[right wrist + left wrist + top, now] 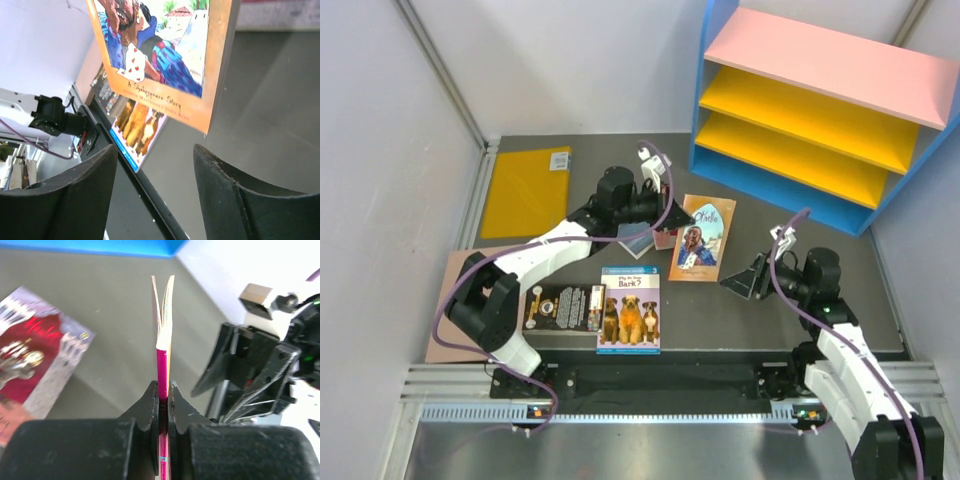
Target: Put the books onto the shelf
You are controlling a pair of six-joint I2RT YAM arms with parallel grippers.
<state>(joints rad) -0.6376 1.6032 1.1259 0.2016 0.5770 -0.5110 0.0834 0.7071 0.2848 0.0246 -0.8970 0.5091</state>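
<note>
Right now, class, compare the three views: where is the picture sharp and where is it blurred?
Top external: evenly lit, sharp throughout. Left wrist: the pink-spined book is fairly crisp, the left gripper clamping it soft, the red-and-white book blurred. Right wrist: the tan book is sharp; the open right gripper is dark and soft.

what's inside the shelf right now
Only bare yellow boards show inside the shelf, with nothing on them. The back of each is covered by the board above, up to the pink top.
</note>
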